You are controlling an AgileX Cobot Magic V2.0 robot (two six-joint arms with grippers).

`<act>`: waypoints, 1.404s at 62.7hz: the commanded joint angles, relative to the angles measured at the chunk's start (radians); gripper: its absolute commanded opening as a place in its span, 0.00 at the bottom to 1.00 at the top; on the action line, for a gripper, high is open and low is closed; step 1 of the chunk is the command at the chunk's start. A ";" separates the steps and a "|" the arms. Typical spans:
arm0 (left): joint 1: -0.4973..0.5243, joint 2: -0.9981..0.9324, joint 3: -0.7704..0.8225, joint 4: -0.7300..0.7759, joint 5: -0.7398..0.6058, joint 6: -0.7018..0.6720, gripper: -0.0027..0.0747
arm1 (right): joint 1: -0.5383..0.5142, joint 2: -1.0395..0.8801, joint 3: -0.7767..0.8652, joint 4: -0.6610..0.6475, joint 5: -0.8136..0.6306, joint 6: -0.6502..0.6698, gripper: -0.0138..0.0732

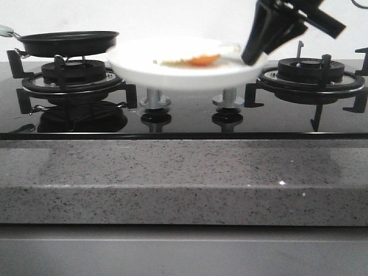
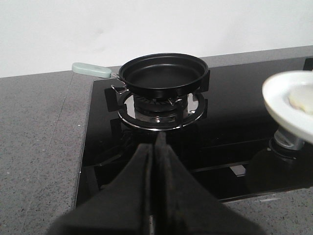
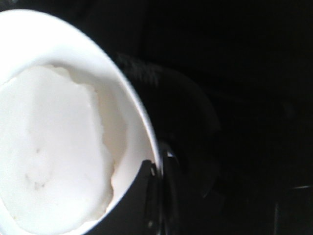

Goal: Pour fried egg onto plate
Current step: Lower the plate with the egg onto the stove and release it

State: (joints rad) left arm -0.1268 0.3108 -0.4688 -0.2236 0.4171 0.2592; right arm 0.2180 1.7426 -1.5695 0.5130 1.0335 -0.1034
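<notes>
One fried egg (image 1: 192, 58) — flat off-white slab, orange yolk — lies in the white plate (image 1: 172, 72), held above tabletop (image 1: 184, 178) mid-back by right pincer (image 1: 253, 56) clamped on its rim; left pincer (image 2: 154, 147) closed, empty.

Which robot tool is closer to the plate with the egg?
Right. The right tool grips the plate at its rim; the left tool, shut, hangs apart from it, facing the pan.

Fried egg (image 1: 195, 58) (orange yolk showing) lies on the raised white plate (image 1: 144, 66)
</notes>
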 commanded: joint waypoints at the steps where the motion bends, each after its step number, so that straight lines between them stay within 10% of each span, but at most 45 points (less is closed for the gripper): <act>1: -0.008 0.008 -0.024 -0.008 -0.083 -0.011 0.01 | -0.026 -0.006 -0.125 0.067 -0.046 0.024 0.02; 22: -0.008 0.008 -0.024 -0.008 -0.083 -0.011 0.01 | -0.062 0.276 -0.499 0.057 0.039 0.087 0.03; 47: -0.008 0.008 -0.024 -0.008 -0.083 -0.011 0.01 | -0.062 0.348 -0.532 -0.081 0.129 0.103 0.05; 66: -0.008 0.008 -0.024 -0.017 -0.083 -0.011 0.01 | -0.062 0.348 -0.544 -0.083 0.147 0.103 0.41; 88: -0.008 0.008 -0.024 -0.017 -0.083 -0.011 0.01 | -0.082 0.290 -0.704 -0.087 0.288 0.103 0.25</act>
State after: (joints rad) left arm -0.1268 0.3108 -0.4688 -0.2254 0.4154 0.2592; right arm 0.1431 2.1240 -2.2154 0.4005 1.2397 0.0076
